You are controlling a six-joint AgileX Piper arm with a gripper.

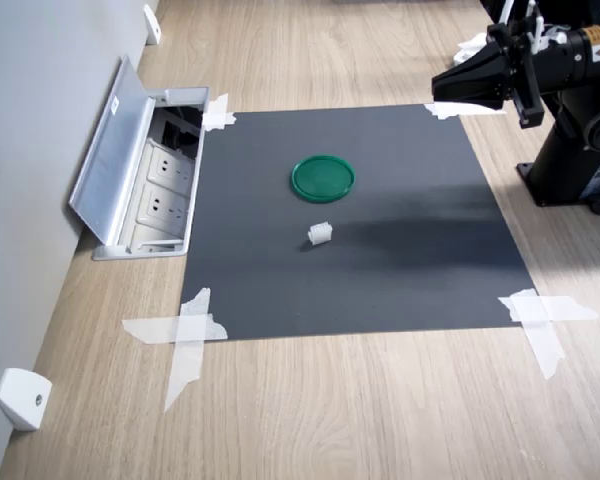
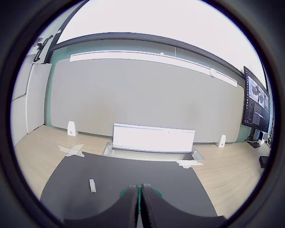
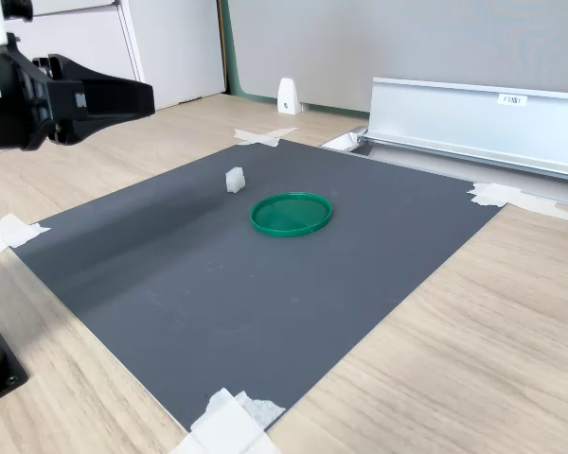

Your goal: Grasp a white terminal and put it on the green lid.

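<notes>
Your gripper point(image 1: 442, 86) hangs high over the edge of the dark mat point(image 1: 400, 280) by your base, well apart from both task pieces, so nothing is disturbed while you line up. Its jaws are together: in the wrist view the two black fingers point(image 2: 149, 206) meet along a thin seam with nothing between them, and both exterior views show them tapering to one closed point. You will need to part them before descending.

The white terminal point(image 1: 320, 234) sits loose on the mat, near the green lid point(image 1: 323, 178) but not touching it; in the first exterior view it lies just below the lid, in the second exterior view point(image 3: 234, 180) to the lid's point(image 3: 291, 213) upper left. The tape strips point(image 1: 188, 335) at the corners pin the mat to the wooden worktop point(image 1: 330, 410), likely so it stays put under contact. The lid lies flat, rim up, which should keep the small block from sliding off once set down. No grasp has begun.
</notes>
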